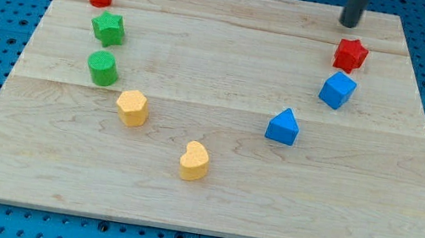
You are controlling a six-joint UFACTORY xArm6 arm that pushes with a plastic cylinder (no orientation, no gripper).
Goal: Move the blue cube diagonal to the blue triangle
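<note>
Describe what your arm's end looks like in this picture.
Only a short stretch shows: a straight, dark grey to black cylindrical rod entering from the view's top, with a smooth, plain surface and my tip slightly rounded at its end. No cables, markings or labels can be made out. The arm above it is out of frame.

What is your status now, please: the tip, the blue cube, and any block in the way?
My tip at view's top, above red star, touching nothing. Blue cube below star, up-right of blue triangle. Star between tip and cube.
</note>
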